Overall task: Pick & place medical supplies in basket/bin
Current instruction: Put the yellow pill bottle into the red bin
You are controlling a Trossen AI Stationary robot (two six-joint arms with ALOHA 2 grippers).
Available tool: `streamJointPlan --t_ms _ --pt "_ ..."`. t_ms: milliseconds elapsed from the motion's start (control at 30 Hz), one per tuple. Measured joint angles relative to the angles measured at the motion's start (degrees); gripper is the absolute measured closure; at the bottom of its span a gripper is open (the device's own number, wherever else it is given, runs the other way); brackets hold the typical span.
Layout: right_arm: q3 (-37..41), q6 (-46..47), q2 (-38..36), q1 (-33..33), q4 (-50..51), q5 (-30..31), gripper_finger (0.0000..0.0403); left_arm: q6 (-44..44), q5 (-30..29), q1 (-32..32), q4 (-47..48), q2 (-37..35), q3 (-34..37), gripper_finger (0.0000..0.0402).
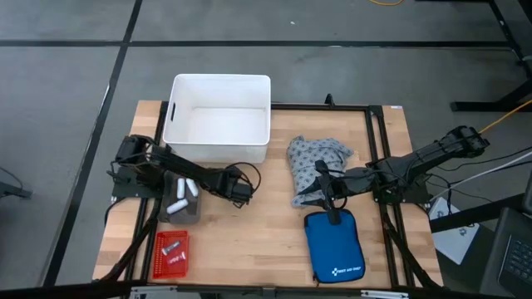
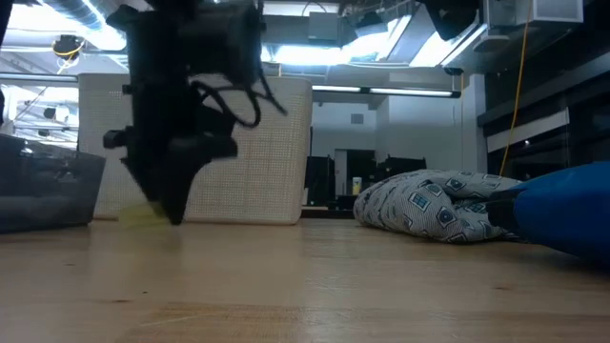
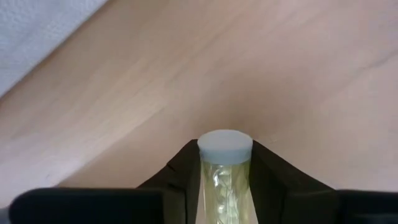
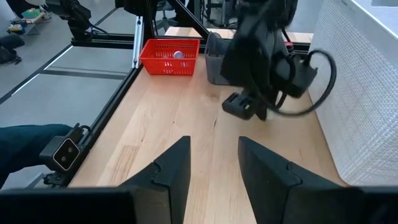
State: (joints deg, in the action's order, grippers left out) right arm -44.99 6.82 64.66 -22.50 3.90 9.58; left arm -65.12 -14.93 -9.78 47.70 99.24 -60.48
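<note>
Left claw [image 1: 243, 193] sits low over the worktop [image 1: 249, 241], just in front of the white tub [image 1: 218, 118], closed on a small clear vial [image 3: 224, 180] with a pale grey cap; the wrist view shows the vial pinched between both dark fingers [image 3: 272, 180], cap pointing toward bare wood. Right claw [image 4: 213, 163], also near the tub but further along its front side, has its fingers spread with nothing between them, next to the grey-blue dotted garment [image 1: 316, 166], which lies crumpled on the worktop beside the tub. Beyond the garment from the tub lies a blue zip pouch [image 1: 334, 247]. Grey tray [image 1: 181, 201], just off the tub's front corner on the left arm's side, holds several white rolls [image 1: 177, 205]. Red basket [image 1: 172, 253] stands further from the tub than the tray, at the worktop's near edge, with small items inside; they cannot be identified with certainty.
</note>
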Motion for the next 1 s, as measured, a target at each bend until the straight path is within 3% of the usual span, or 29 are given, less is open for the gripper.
streamJointPlan --t_ms 333,500,700,833,1000 --pt "0.0 0.01 0.0 0.0 0.0 0.0 0.0268 -0.19 -0.05 -6.93 -1.88 -12.07 -0.12 0.0304" --pt "0.0 0.06 0.0 0.0 0.0 -0.02 0.0268 -2.3 4.43 -13.76 -2.33 -18.3 -0.12 0.0304" --pt "0.0 0.1 0.0 0.0 0.0 -0.02 0.0268 -10.79 7.01 -24.38 -3.1 -21.74 -0.14 0.0304" --pt "0.0 0.23 0.0 0.0 0.0 -0.04 0.0268 -20.12 10.12 -31.98 -3.18 -21.72 -0.14 0.0304" --pt "0.0 0.23 0.0 0.0 0.0 -0.16 0.0268 -32.37 9.52 -41.26 -3.93 -21.4 -0.14 0.0304"
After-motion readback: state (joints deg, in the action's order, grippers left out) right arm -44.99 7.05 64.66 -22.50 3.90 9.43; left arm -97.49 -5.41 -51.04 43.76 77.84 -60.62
